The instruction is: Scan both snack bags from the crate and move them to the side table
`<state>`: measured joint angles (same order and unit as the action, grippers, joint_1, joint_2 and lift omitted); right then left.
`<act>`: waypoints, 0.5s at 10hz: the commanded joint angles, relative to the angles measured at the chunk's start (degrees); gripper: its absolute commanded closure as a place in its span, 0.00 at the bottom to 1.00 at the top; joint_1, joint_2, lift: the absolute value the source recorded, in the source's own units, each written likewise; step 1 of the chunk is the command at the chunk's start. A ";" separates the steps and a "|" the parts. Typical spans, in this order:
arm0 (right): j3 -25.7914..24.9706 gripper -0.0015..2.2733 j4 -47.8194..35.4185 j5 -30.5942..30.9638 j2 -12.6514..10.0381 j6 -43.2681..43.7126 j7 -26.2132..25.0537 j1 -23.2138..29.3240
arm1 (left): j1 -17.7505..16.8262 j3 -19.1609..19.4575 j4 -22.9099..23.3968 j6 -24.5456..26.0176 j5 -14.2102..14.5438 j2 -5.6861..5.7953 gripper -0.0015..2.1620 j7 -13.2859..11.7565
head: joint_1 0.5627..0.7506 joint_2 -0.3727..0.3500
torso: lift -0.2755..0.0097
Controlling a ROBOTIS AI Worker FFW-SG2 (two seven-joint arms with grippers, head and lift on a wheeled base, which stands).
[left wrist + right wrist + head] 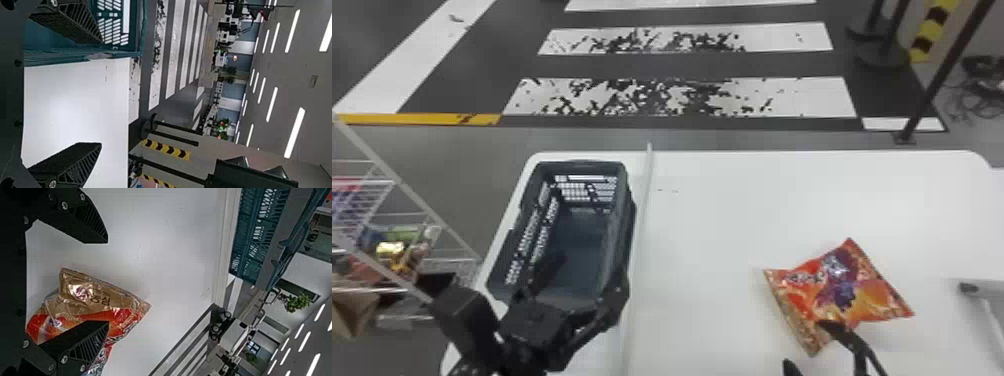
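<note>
An orange-red snack bag (pixel 842 287) lies on the right part of the white table (pixel 732 220). My right gripper (pixel 807 347) stands open at its near edge, one finger overlapping the bag. From the right wrist, the bag (pixel 92 299) shows beside and partly behind one finger of the open gripper (pixel 105 282); nothing is clamped. The dark crate (pixel 624 200) stands at the table's left, with no bag visible inside. My left gripper (pixel 584 282) is at the crate's near end. In the left wrist view the gripper (pixel 100 92) is open, one finger overlapping the crate (pixel 78 56).
A raised pale strip (pixel 646 200) runs along the table just right of the crate. A grey device (pixel 982 287) with a dark tip sits at the right edge. Wire shelving (pixel 444 225) with packaged goods stands at the left. Posts stand beyond the table.
</note>
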<state>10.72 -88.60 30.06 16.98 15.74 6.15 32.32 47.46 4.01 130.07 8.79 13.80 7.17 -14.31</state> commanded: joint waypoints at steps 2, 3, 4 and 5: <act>0.18 0.16 0.70 0.26 0.86 -2.52 -0.79 -1.21 | -0.79 -0.23 0.01 0.49 0.18 -0.05 0.03 -0.19 | 0.70 0.62 | 0.86; 0.62 0.18 1.14 0.26 1.04 -3.93 -0.79 -2.18 | -1.05 -0.23 -0.17 1.01 0.26 0.04 0.03 -0.37 | 0.70 0.61 | 0.86; 0.79 0.23 1.93 0.26 1.04 -4.98 -0.79 -3.14 | -1.31 -0.14 -0.43 1.37 0.26 0.04 0.03 -0.37 | 0.70 0.59 | 0.86; 1.15 0.42 2.11 0.17 1.04 -7.45 -0.71 -3.94 | -1.67 -0.05 -0.69 1.37 0.44 0.04 0.03 -0.46 | 0.70 0.58 | 0.86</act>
<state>11.72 -86.67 30.30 18.01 9.49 5.43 28.81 45.97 3.92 129.51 10.14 14.19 7.21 -14.75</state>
